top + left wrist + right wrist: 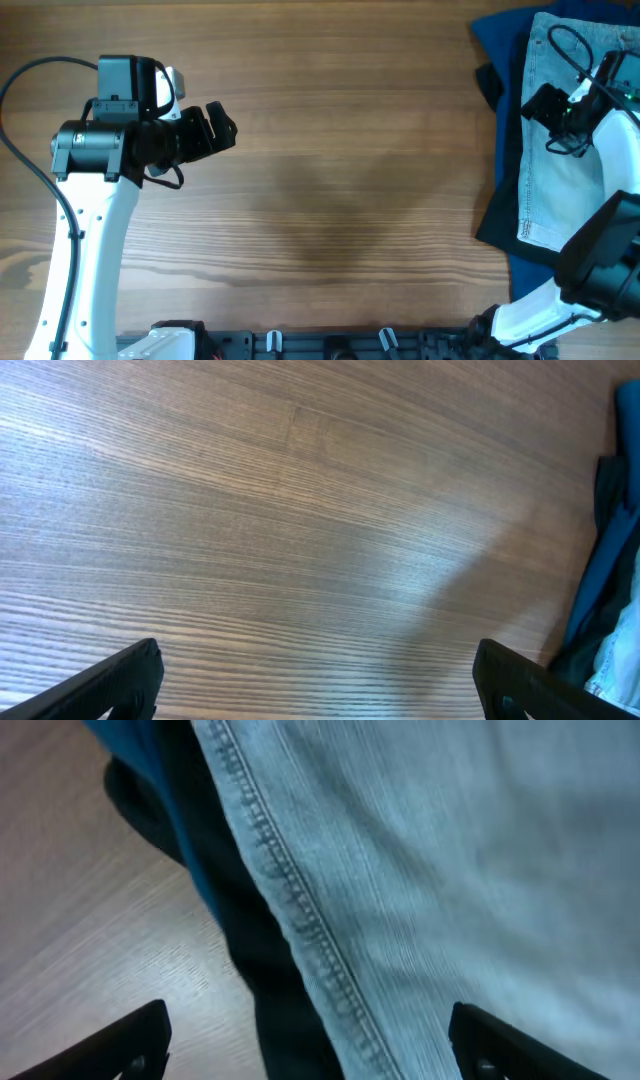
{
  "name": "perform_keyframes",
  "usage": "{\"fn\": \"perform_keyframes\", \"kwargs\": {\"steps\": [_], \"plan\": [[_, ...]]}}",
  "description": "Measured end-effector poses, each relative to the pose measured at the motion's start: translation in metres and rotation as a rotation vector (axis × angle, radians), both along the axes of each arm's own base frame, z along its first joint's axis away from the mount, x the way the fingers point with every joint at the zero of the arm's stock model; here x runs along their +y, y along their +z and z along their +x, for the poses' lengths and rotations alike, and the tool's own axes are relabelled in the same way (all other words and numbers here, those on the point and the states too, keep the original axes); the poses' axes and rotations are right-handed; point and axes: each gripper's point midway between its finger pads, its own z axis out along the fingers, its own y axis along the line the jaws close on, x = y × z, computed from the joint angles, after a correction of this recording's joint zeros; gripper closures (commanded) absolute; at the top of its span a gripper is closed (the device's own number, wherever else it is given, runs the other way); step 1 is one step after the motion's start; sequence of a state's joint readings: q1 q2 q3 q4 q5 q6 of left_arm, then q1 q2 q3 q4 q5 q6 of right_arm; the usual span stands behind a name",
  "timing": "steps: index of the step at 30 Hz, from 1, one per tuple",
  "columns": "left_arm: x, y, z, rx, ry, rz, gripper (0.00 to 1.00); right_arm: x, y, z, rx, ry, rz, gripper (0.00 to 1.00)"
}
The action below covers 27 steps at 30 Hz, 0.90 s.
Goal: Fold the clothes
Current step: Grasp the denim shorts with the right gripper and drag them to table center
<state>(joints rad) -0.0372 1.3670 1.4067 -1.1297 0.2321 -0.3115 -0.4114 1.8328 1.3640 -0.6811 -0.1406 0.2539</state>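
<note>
Listing, left to right across the table (pixel 350 150):

1. Left gripper (pixel 215 125): over bare wood in the left half, pointing right. The left wrist view shows both fingers (pixel 110 685) spread wide at the frame's lower corners with only wood grain between them. Jaws released, holding nothing.

2. Centre: bare wood with a soft shadow.

3. Black garment (pixel 497 215): at the right side, its edge showing as a dark strip left of the shorts and partly under them.

4. Blue cloth (pixel 500 35): at the upper right corner, under the shorts. It shows again below their lower hem.

5. Shorts (pixel 560 150): light blue denim at the far right, lying on top of the black garment and blue cloth, long side running up and down the overhead view, stitched seam along the left edge, hem at the bottom.

6. Right gripper (pixel 545 105): over the upper part of the shorts. In the right wrist view its fingers (pixel 130 1045) stand far apart, the seam of the shorts (pixel 450 850) running between them. Jaws released. Whether they touch the denim cannot be told.
</note>
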Motion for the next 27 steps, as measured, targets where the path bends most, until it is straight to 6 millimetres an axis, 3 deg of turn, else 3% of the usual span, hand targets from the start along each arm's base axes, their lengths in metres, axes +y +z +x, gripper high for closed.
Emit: {"fn": "perform_keyframes", "kwargs": {"steps": [7, 10, 13, 15, 20, 21, 23, 27], "plan": [[0.0, -0.001, -0.002, 0.007, 0.0, 0.0, 0.01, 0.0, -0.049, -0.004, 0.106, -0.013, 0.043, 0.34], [0.0, -0.002, -0.004, 0.017, 0.0, 0.001, 0.02, -0.002, -0.054, -0.006, 0.122, -0.019, 0.031, 0.51], [0.0, -0.002, -0.004, 0.019, 0.0, 0.001, 0.01, -0.009, -0.055, -0.01, 0.145, -0.036, -0.006, 0.85], [0.0, -0.003, -0.006, 0.029, 0.0, 0.001, 0.01, -0.012, -0.056, -0.013, 0.159, -0.045, -0.021, 0.96], [0.0, -0.004, -0.008, 0.037, 0.0, 0.002, 0.07, -0.012, -0.054, -0.015, 0.161, -0.059, -0.019, 0.96], [0.0, -0.004, -0.008, 0.036, -0.001, 0.002, 0.09, -0.011, -0.048, -0.014, 0.147, -0.058, -0.017, 0.96], [0.001, -0.004, -0.008, 0.036, -0.001, 0.008, 0.11, -0.011, -0.016, -0.011, 0.074, -0.056, -0.028, 0.96], [0.003, -0.004, -0.007, 0.032, 0.003, 0.017, 0.12, 0.006, 0.095, -0.006, -0.213, -0.007, -0.053, 0.96]]}}
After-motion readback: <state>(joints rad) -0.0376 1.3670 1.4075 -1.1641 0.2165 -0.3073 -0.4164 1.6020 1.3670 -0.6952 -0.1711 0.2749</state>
